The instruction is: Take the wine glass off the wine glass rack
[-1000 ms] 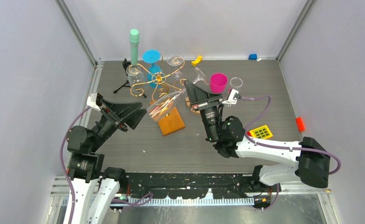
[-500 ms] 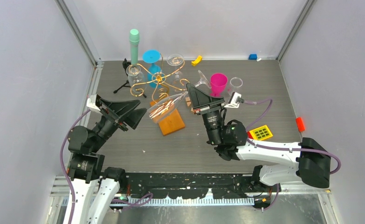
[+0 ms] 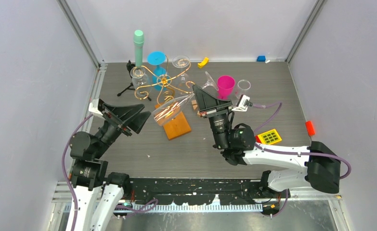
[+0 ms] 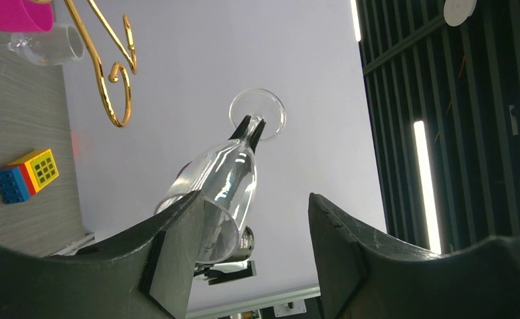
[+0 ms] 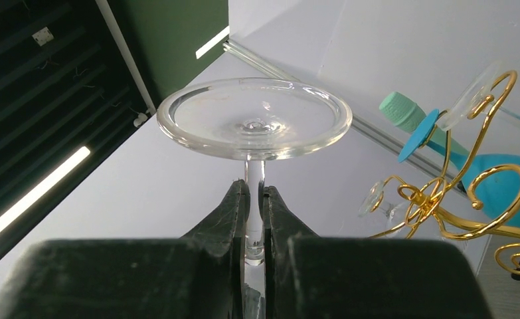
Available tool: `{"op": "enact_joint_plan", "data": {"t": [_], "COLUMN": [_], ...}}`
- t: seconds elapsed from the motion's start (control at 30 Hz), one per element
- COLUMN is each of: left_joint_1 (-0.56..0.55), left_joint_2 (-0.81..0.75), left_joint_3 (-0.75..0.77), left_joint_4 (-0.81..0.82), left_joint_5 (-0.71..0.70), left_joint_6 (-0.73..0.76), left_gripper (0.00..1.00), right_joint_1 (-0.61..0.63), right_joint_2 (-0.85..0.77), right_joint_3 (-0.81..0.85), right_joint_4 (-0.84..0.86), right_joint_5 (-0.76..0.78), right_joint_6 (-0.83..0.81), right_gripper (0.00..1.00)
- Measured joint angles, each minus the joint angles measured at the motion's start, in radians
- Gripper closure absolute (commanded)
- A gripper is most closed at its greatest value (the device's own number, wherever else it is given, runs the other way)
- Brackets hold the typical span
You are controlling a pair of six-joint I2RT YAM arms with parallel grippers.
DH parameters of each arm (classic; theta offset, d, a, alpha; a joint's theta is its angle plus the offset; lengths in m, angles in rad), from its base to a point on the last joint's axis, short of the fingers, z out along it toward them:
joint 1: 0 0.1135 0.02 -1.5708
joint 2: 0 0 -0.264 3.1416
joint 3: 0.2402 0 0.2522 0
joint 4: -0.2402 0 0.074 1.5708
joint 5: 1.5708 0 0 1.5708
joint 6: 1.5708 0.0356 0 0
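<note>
My right gripper (image 3: 196,97) is shut on the stem of a clear wine glass (image 3: 168,110). The glass is tilted, off the wire arms, with its bowl over the wooden base (image 3: 178,127) of the gold wine glass rack (image 3: 163,83). In the right wrist view the fingers (image 5: 234,206) pinch the stem below the round foot (image 5: 254,119) at my right gripper (image 5: 256,191). My left gripper (image 3: 145,117) is open, just left of the bowl. In the left wrist view my left gripper (image 4: 254,201) is open and the bowl (image 4: 220,183) lies beyond its left finger (image 4: 177,246).
The rack also holds clear glasses (image 3: 139,77) and a blue glass (image 3: 156,59). Behind it stand a green cylinder (image 3: 138,44) and a black tripod (image 3: 128,83). A pink cup (image 3: 225,85) and a clear cup (image 3: 243,85) stand right of the rack. A yellow block (image 3: 270,136) lies near the right arm.
My right gripper has shifted slightly right and toward the near edge with the glass in it. My left gripper has hardly moved.
</note>
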Motion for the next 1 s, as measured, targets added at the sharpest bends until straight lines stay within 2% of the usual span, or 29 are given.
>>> {"op": "enact_joint_plan", "data": {"t": [0.43, 0.57, 0.7, 0.87, 0.9, 1.0], "left_joint_1": [0.000, 0.000, 0.000, 0.000, 0.000, 0.000], "left_joint_2": [-0.010, -0.008, 0.011, 0.045, 0.048, 0.052], "left_joint_3": [0.000, 0.000, 0.005, 0.007, 0.007, 0.013], "left_joint_4": [-0.005, -0.003, 0.003, 0.019, 0.024, 0.066], "left_joint_5": [0.009, 0.013, 0.027, 0.042, 0.045, 0.044], "left_joint_6": [-0.009, -0.019, -0.021, -0.016, -0.015, -0.016], "left_gripper": [0.39, 0.44, 0.59, 0.96, 0.99, 1.00], "right_joint_1": [0.000, 0.000, -0.001, -0.002, -0.002, -0.002], "right_joint_2": [0.101, 0.124, 0.146, 0.148, 0.147, 0.147], "right_joint_3": [0.093, 0.102, 0.104, 0.104, 0.104, 0.103], "right_joint_4": [0.000, -0.001, 0.008, 0.024, 0.029, 0.029], "right_joint_5": [-0.011, -0.022, -0.025, -0.025, -0.025, -0.019], "right_joint_6": [-0.040, -0.034, -0.007, 0.018, 0.021, 0.045], "right_gripper": [1.00, 1.00, 1.00, 1.00, 1.00, 1.00]}}
